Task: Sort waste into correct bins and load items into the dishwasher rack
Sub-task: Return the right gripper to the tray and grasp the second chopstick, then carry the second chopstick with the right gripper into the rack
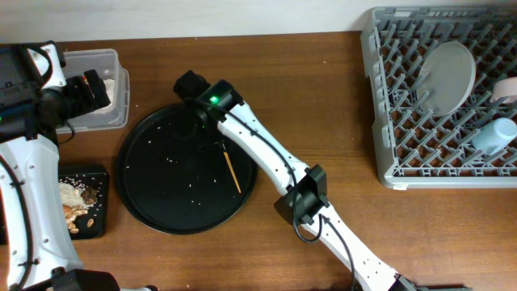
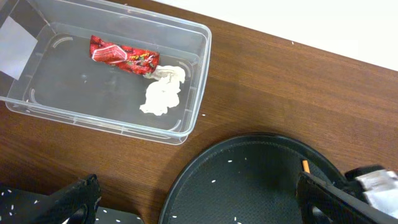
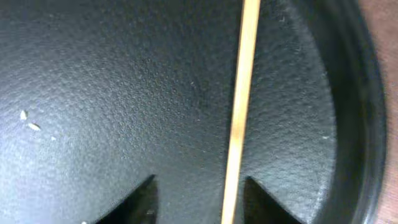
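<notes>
Currently, a chopstick is seen in the right wrist view lying flat on the round black tray. Its long axis runs straight up the frame, roughly parallel to the tray's raised rim on that side. The right jaws are set partly open astride its near end. The two dark fingertips stand apart, with the stick nearer the right-hand one and not visibly clamped (contact there cannot be settled). A clear gap shows on the other side, where a few rice grains are noted.

From overhead, one chopstick is recorded on the tray's right half, pointing from upper left to lower right, its upper end close under the right arm. It is the same stick. Open tray floor lies to its left, and the rim is near on its right.

The left jaws are spread to their widest, with nothing between them, near the clear tub. In the tub a red wrapper and a white tissue are noted, touching. Food scraps lie in the black bin. A plate and a blue cup stand in the grey rack, well apart from the tray.
</notes>
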